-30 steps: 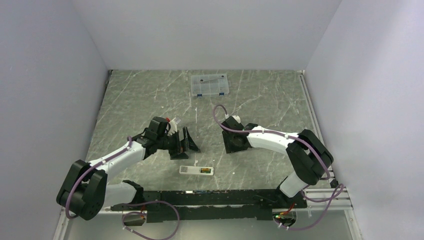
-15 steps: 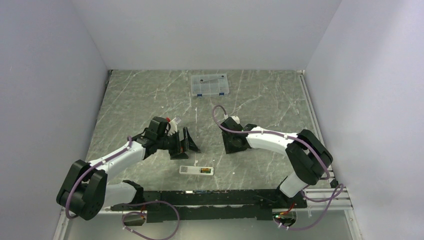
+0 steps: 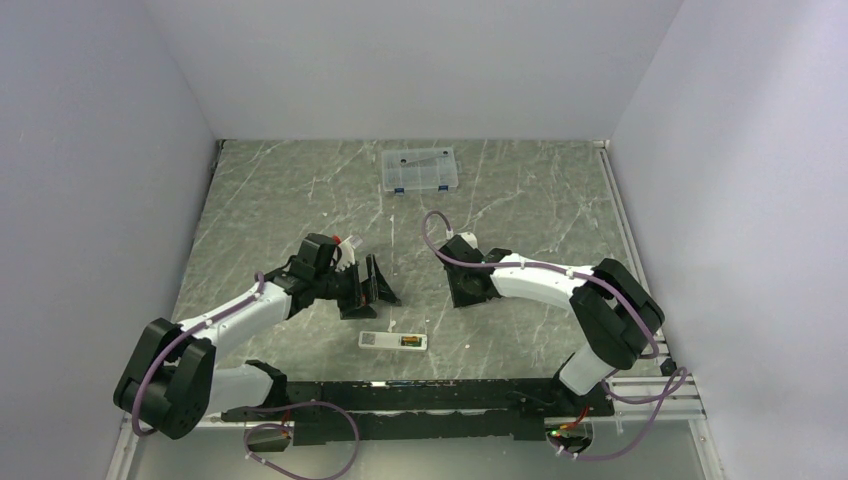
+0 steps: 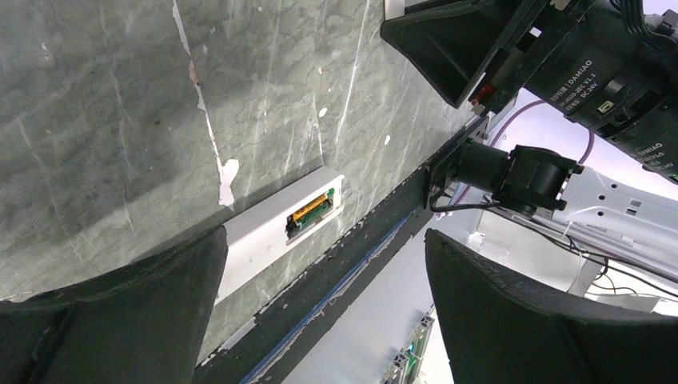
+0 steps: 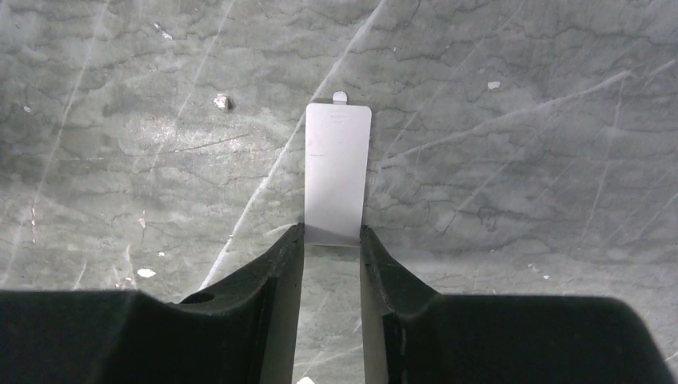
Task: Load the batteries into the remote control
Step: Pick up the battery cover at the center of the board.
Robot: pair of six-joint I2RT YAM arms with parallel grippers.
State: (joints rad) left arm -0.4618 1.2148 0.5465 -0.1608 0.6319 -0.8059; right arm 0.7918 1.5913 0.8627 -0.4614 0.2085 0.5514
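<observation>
The white remote control [image 3: 393,341] lies back-up near the table's front edge. Copper-and-dark batteries [image 3: 409,341] sit in its open compartment. In the left wrist view the remote [image 4: 264,232] lies just beyond the fingers, its batteries [image 4: 310,214] showing. My left gripper [image 3: 377,283] is open and empty, above and behind the remote; its fingers [image 4: 512,320] stand wide apart. My right gripper [image 3: 470,288] is low on the table to the right. Its fingertips [image 5: 292,240] press both side edges of the near end of a small flat white cover piece [image 5: 337,164] lying on the table.
A clear plastic compartment box with blue latches [image 3: 420,170] stands at the back of the green marble table [image 3: 300,200]. A black rail [image 3: 420,395] runs along the front edge. Grey walls close in the left, back and right sides.
The right wrist has edged slightly to the left. The left arm and the remote have not moved.
</observation>
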